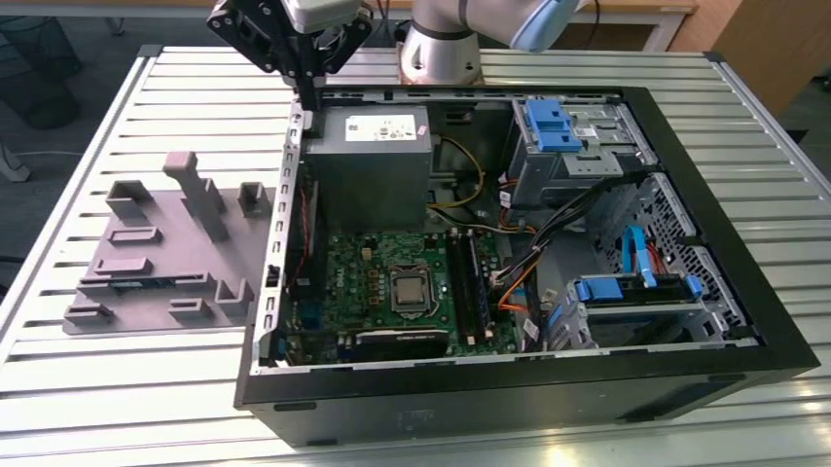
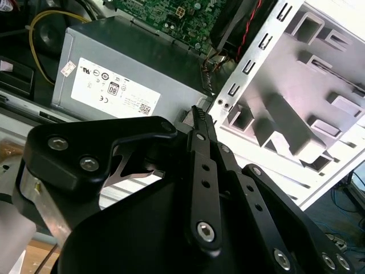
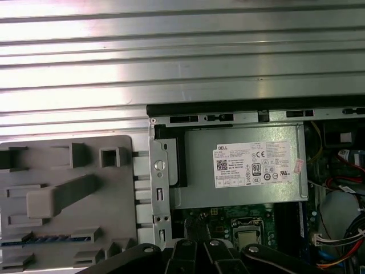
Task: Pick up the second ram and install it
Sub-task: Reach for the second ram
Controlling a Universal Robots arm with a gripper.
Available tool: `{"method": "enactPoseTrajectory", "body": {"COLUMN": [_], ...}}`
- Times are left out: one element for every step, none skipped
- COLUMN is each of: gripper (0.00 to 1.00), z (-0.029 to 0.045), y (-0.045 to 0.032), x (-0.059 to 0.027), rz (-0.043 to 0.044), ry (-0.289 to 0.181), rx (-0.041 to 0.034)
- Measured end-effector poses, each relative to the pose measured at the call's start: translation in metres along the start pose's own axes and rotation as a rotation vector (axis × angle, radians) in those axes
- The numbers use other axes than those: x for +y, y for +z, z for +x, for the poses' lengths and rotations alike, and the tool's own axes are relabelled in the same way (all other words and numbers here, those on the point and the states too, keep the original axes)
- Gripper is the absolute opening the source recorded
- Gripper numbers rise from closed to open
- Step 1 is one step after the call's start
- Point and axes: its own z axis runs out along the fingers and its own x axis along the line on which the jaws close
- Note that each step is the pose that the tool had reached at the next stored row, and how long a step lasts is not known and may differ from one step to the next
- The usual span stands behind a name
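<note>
While gripper point(image 2: 197, 114) hovers at case point(image 1: 292, 165) rim | closed, empty | ram point(image 3: 34, 240) in tray point(image 3: 68, 171)

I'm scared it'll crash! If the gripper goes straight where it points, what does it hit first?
The gripper would probably meet the computer case's metal side wall first, right beside the grey power supply; depth is unclear.

Matt grey plastic tray point(image 1: 169, 255), ribbed metal table point(image 1: 130, 97)

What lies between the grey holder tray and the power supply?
The case's metal wall stands between tray and power supply, in the first wrist view.
</note>
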Motion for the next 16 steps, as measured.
{"method": "enactPoseTrajectory", "body": {"gripper": [0.11, 0.11, 0.11, 0.11, 0.11, 0.11, 0.11, 0.11, 0.11, 0.11, 0.11, 0.11, 0.11, 0.11, 0.11, 0.11], "z": [0.0005, 0.0010, 0.0015, 0.0020, 0.0025, 0.0031, 0.0036, 0.0041, 0.0047, 0.0052, 0.0058, 0.0064, 0.0070, 0.0076, 0.0083, 0.0089], "y": [0.0000, 0.0000, 0.0000, 0.0000, 0.0000, -0.0001, -0.0001, -0.0001, -0.0001, -0.0001, -0.0001, -0.0001, -0.0001, -0.0002, -0.0002, -0.0002], "x": [0.0000, -0.0001, -0.0001, -0.0002, -0.0002, -0.0002, -0.0003, -0.0003, -0.0004, -0.0004, -0.0004, -0.0005, -0.0005, -0.0006, -0.0006, -0.0007], "rz": [0.0000, 0.0000, 0.0000, 0.0000, 0.0000, 0.0001, 0.0000, 0.0000, 0.0000, 0.0000, 0.0000, 0.0000, 0.0000, 0.0000, 0.0000, 0.0000], "ry": [0.000, 0.000, 0.000, 0.000, 0.000, 0.000, 0.000, 0.000, 0.000, 0.000, 0.000, 0.000, 0.000, 0.000, 0.000, 0.000], "rx": [0.0000, 0.0001, 0.0000, 0.0000, 0.0000, 0.0000, 0.0000, 0.0000, 0.0000, 0.0000, 0.0000, 0.0000, 0.0000, 0.0000, 0.0000, -0.0001]}}
